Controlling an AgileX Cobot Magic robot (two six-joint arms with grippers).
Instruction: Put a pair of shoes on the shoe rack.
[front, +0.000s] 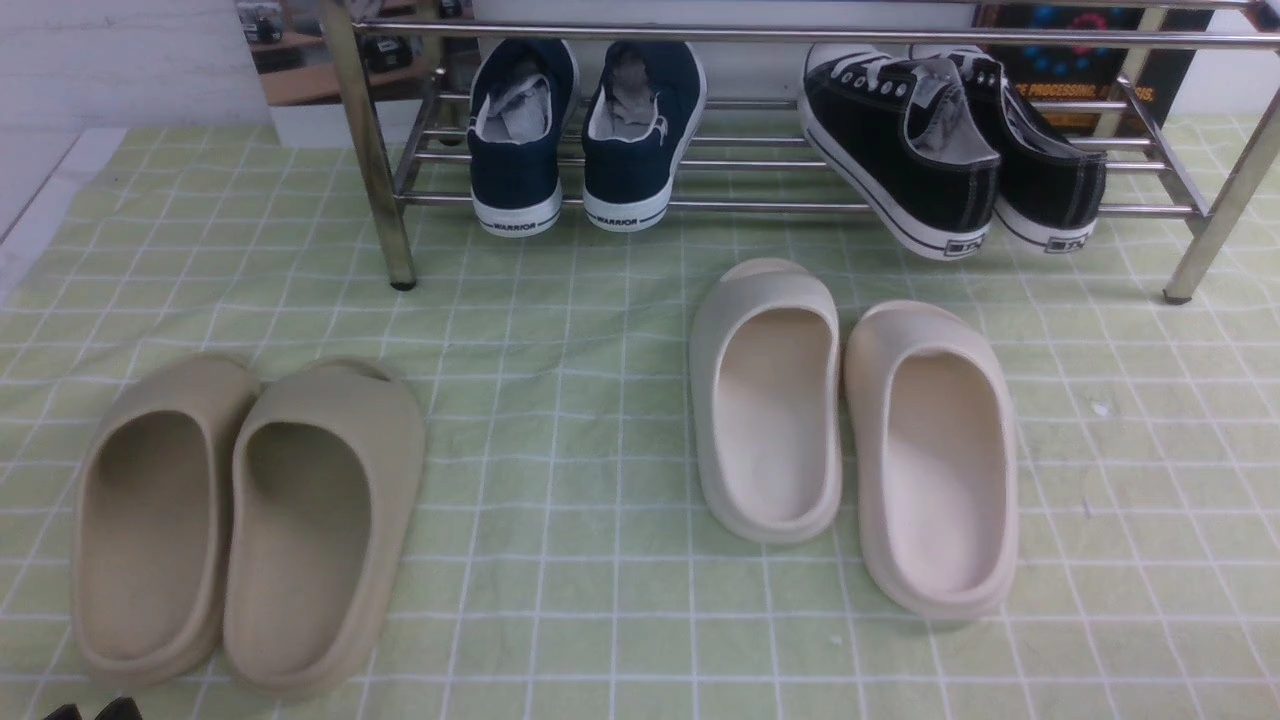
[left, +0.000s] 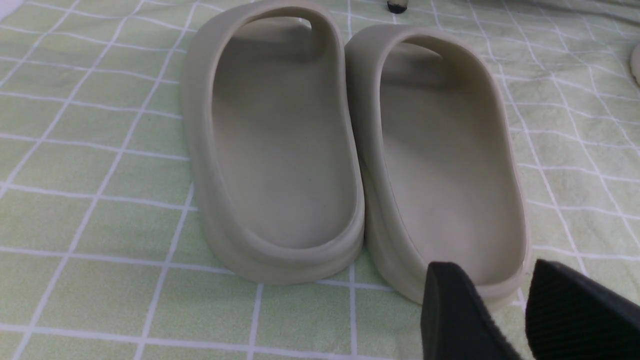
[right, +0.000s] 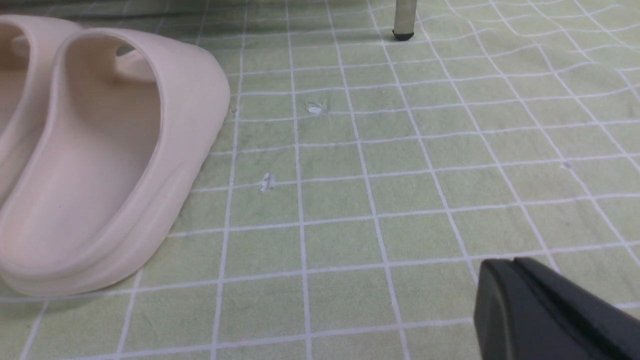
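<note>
The pair of shoes, two black canvas sneakers (front: 905, 150) with white toe caps, lies on the lower rods of the shoe rack (front: 760, 34) at its right end, heels hanging over the front rod. My left gripper (left: 492, 267) is open and empty, just behind the heel of a beige slipper (left: 440, 165); only its black tips (front: 90, 712) show in the front view's bottom left corner. My right gripper (right: 505, 265) is shut on nothing, low over the checked cloth to the right of a cream slipper (right: 105, 160). It is out of the front view.
A navy sneaker pair (front: 585, 130) sits on the rack's left half. A beige slipper pair (front: 250, 520) lies front left and a cream pair (front: 860, 430) at centre right on the green checked cloth (front: 560, 420). Rack legs (front: 375, 160) stand on the cloth.
</note>
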